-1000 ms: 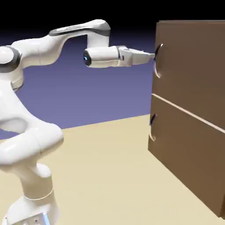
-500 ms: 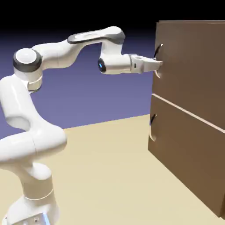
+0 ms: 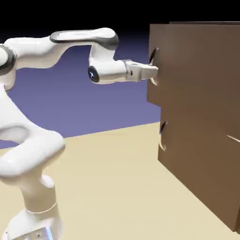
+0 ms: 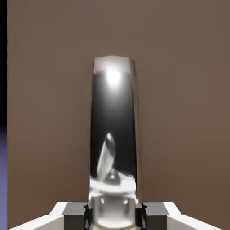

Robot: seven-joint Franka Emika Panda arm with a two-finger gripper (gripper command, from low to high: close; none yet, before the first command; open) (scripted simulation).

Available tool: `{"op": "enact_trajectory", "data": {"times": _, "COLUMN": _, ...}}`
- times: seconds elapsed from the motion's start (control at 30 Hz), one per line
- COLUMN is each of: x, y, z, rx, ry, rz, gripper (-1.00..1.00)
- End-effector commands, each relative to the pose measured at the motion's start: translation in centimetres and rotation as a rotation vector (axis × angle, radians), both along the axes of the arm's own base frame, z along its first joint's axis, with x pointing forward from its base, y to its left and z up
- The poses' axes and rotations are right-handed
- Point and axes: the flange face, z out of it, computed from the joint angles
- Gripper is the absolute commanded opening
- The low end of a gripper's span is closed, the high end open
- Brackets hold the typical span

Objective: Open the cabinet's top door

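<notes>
The brown cabinet (image 3: 201, 154) stands at the exterior view's right. Its top door (image 3: 197, 70) stands out from the cabinet's front, its near edge further left than the lower panel (image 3: 197, 164) beneath it. My gripper (image 3: 154, 71) is shut on the top door's dark curved handle (image 3: 153, 58), with the arm reaching level from the left. In the hand view the shiny dark handle (image 4: 113, 130) runs upright between my fingertips (image 4: 72, 210), against the door's brown face (image 4: 184, 112).
The lower panel has its own small dark handle (image 3: 162, 136) and sits flush. The tan table (image 3: 108, 187) stretches between the robot base (image 3: 33, 220) and the cabinet.
The gripper went from open to shut on the handle, then drew back to the left. The top door came out with it, away from the cabinet's front.
</notes>
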Motion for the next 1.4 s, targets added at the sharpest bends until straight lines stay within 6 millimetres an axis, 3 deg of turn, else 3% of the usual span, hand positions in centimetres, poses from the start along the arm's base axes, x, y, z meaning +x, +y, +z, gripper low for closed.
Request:
{"op": "enact_trajectory", "data": {"times": 0.0, "x": -0.6, "y": -0.3, "z": 0.0, "rx": 0.000, "ry": 0.001, "rz": 0.013, "gripper": -1.00}}
{"op": "enact_trajectory", "data": {"times": 0.3, "x": -6.6, "y": -4.1, "z": 0.0, "rx": 0.000, "ry": 0.001, "rz": 0.151, "gripper": -1.00}}
{"op": "enact_trajectory", "data": {"times": 0.67, "x": -14.0, "y": -10.7, "z": 0.0, "rx": 0.000, "ry": 0.001, "rz": 0.346, "gripper": -1.00}}
{"op": "enact_trajectory", "data": {"times": 1.37, "x": -22.7, "y": -23.5, "z": 0.0, "rx": 0.000, "ry": 0.001, "rz": 0.647, "gripper": -1.00}}
